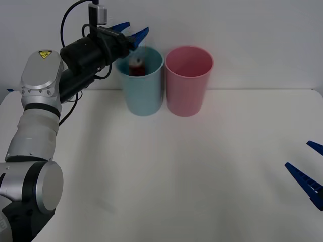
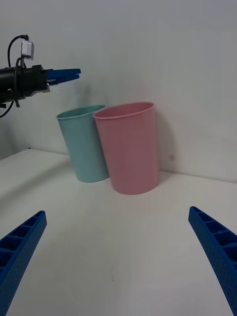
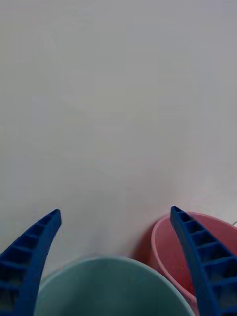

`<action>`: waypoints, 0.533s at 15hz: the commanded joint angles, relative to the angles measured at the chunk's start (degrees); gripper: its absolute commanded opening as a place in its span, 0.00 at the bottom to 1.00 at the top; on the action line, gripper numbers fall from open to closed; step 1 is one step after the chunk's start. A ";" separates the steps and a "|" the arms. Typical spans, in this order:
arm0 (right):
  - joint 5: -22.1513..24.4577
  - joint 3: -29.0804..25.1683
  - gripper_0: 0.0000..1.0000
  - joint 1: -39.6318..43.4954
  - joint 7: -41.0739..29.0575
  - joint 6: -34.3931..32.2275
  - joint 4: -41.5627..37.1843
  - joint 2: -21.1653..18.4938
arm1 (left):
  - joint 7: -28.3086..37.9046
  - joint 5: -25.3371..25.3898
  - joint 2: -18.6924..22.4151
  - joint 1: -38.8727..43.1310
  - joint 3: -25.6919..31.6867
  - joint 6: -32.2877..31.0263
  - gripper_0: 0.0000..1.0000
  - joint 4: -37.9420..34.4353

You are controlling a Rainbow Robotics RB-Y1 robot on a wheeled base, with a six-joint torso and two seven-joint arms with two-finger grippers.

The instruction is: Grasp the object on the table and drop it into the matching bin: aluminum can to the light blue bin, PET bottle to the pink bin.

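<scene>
Above the light blue bin (image 1: 144,85) rim, the left gripper (image 1: 129,31) hangs fingers apart, the aluminum can (image 1: 137,67) inside; right gripper (image 1: 309,174) spread, well away.

My left arm (image 1: 38,131): silver-grey rounded segments with black joint bands, a yellow warning triangle sticker (image 1: 44,54) on the upper joint cap. Forearm and wrist black; black cables loop above and below it. A small grey box (image 1: 100,13) is mounted atop the wrist. Left gripper (image 1: 129,31) has blue ribbed, tapering fingers. Right gripper (image 1: 309,169) has the same blue ribbed fingers.
</scene>
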 commanded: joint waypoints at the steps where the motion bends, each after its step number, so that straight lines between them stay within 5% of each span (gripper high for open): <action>1: 0.00 0.00 1.00 0.00 0.00 0.00 0.00 0.00 | -0.03 1.38 0.42 0.65 0.06 -0.67 1.00 0.00; 8: 0.00 0.00 1.00 0.00 0.00 0.00 0.00 0.00 | -0.55 8.06 2.71 9.61 -0.55 -3.31 1.00 -8.70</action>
